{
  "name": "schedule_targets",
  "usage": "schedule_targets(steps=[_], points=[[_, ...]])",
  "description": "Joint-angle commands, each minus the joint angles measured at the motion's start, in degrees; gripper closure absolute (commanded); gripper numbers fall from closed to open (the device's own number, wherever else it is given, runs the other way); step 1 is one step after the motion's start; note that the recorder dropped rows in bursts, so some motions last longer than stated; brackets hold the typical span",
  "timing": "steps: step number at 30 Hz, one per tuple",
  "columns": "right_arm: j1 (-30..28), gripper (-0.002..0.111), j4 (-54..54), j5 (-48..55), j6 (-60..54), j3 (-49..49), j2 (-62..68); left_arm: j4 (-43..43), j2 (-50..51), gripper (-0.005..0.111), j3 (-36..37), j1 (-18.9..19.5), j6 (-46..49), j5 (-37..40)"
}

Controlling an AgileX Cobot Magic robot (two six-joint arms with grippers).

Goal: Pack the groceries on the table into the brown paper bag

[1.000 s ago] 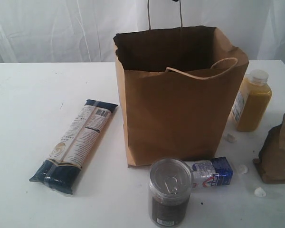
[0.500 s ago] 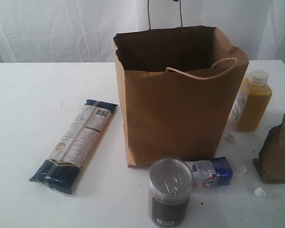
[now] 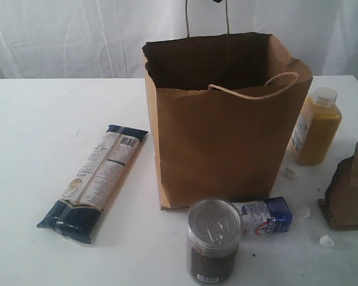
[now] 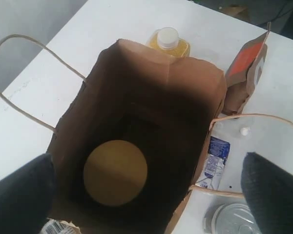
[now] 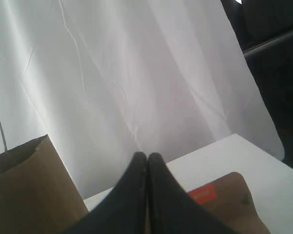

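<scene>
The brown paper bag (image 3: 221, 143) stands upright and open in the middle of the table (image 3: 36, 119). My left gripper (image 4: 146, 157) hangs open above its mouth, and the jar's tan lid (image 4: 115, 173) shows at the bottom of the bag. The pasta packet (image 3: 95, 179) lies left of the bag. The can (image 3: 213, 238) and the carton (image 3: 265, 217) sit in front of it. To its right are the juice bottle (image 3: 315, 128) and the pouch (image 3: 352, 190). My right gripper (image 5: 147, 157) is shut short of the pouch (image 5: 224, 204); neither gripper shows in the exterior view.
Small white bits (image 3: 326, 240) lie on the table between the carton and the pouch. The bag's twine handles (image 3: 256, 89) loop over its rim. A white curtain (image 3: 77, 36) hangs behind the table. The table's right edge lies just beyond the pouch.
</scene>
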Motion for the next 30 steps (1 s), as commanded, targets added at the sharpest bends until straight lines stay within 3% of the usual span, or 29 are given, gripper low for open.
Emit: schedule_targets(steps=[1,3,5,7,13,18,30], points=[[-0.13,0.108,-0.36,0.37,0.17,0.42,-0.21,-0.13,-0.61,0.002,-0.3,-0.35,-0.13,5.04],[-0.13,0.108,-6.88,2.45,0.17,0.42,-0.21,-0.13,-0.61,0.002,-0.3,-0.35,-0.13,5.04],[-0.13,0.108,-23.15,5.73,0.17,0.42,-0.21,-0.6,-0.61,0.002,-0.3,-0.35,-0.13,5.04],[-0.13,0.108,-32.85,8.99,0.17,0.42,-0.21,-1.02,-0.61,0.002,-0.3,-0.35,-0.13,5.04],[-0.13,0.108,-35.7,15.11,0.17,0.42,-0.21,-1.71,-0.61,0.002,-0.3,-0.35,-0.13,5.04],[-0.13,0.108,-46.93,22.48,0.17,0.42,-0.21,-4.42,-0.61,0.002,-0.3,-0.35,-0.13,5.04],[-0.13,0.108,-41.39,18.1,0.17,0.42,-0.21,-6.47,-1.36,0.002,-0.3,-0.35,-0.24,5.04]])
